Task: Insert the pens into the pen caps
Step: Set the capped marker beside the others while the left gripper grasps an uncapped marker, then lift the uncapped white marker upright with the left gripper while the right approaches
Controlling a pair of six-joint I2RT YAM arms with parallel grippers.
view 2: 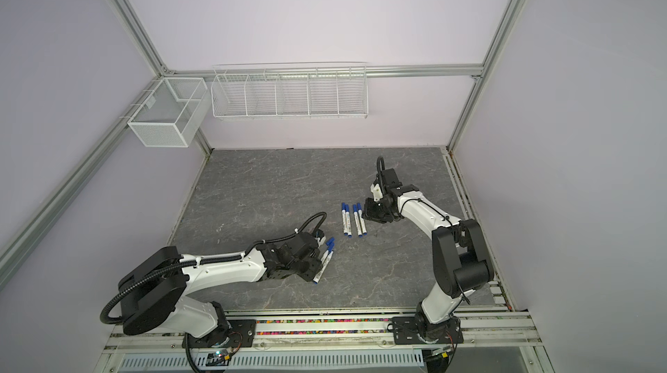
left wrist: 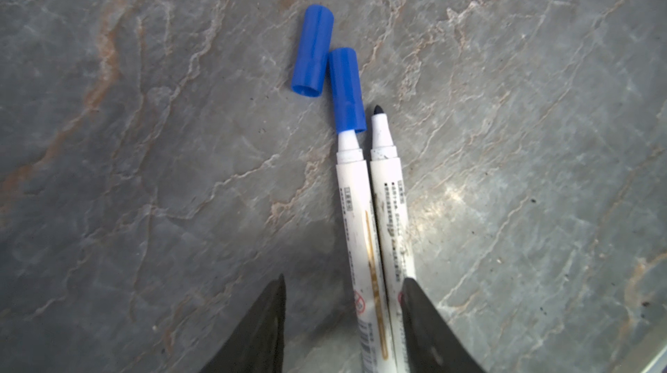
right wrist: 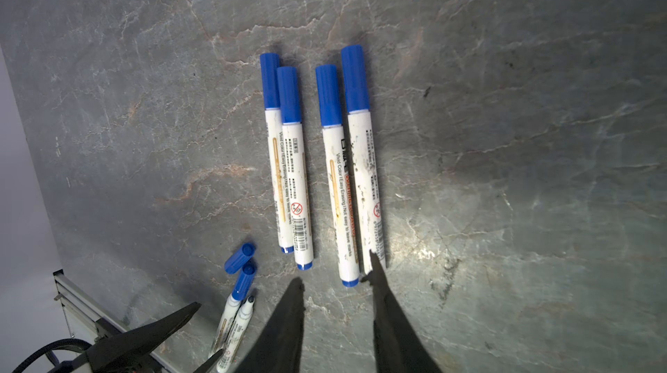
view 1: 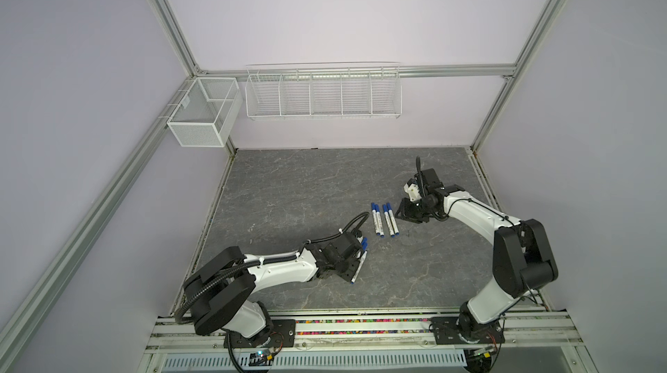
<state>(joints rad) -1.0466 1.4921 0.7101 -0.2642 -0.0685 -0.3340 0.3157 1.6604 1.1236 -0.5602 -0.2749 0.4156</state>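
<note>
Two white pens lie side by side between the fingers of my open left gripper [left wrist: 343, 277]. One finger [left wrist: 418, 310] touches the bare pen [left wrist: 388, 187], whose black tip is uncovered; the other finger stands apart. The second pen [left wrist: 352, 187] has a blue pen cap [left wrist: 346, 89] loosely over its tip. A loose pen cap [left wrist: 312, 50] lies beside it. In both top views this gripper [view 1: 357, 263] [view 2: 319, 263] is low over the table. Several capped pens [right wrist: 288, 158] [view 1: 384, 219] [view 2: 353, 219] lie in a row. My right gripper [right wrist: 335, 266] [view 1: 406, 214] hangs open by their blue ends, holding nothing.
A mesh basket [view 1: 202, 115] hangs on the left wall and a long wire rack [view 1: 323, 93] on the back wall. An aluminium rail [view 1: 361, 328] with both arm bases runs along the table's front edge. Frame posts stand at the table's corners.
</note>
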